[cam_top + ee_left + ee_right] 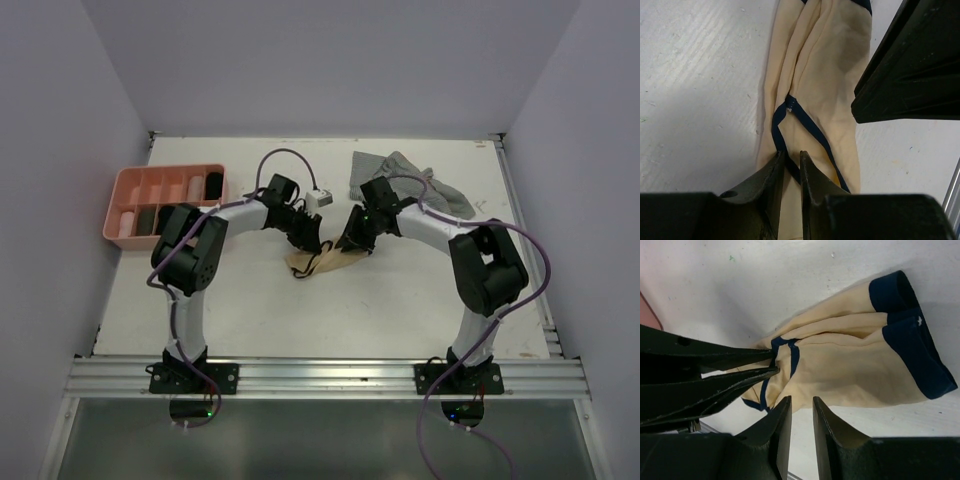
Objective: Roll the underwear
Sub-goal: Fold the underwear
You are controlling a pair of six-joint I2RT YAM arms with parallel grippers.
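The left gripper point(790, 167) has its jaws pressed almost together. They pinch the thin dark blue trim point(807, 125) at one end of the beige underwear point(850, 370). The right gripper point(801, 422) has its jaws a little apart. The white worktop point(250, 310) shows through the gap and no cloth sits between them, so it holds nothing. Its tips are just beside the long side edge of the cloth, close to where the left gripper pinches.

The beige underwear lies bunched into a long, narrow shape in the middle of the worktop, between the two grippers. Its long way runs from the pinched end out to the wide dark blue waistband point(915, 345) at the other end. The right gripper is nearer the waistband than the left gripper. The left gripper is nearer the pinched end, since it has the cloth. I think the roll has not begun, and it should go along that long way, toward the waistband.

Farther out, the grey underwear point(400, 170) lies in a heap near the far edge, toward the right corner. The pink tray point(110, 210) sits by the far left corner, well apart.
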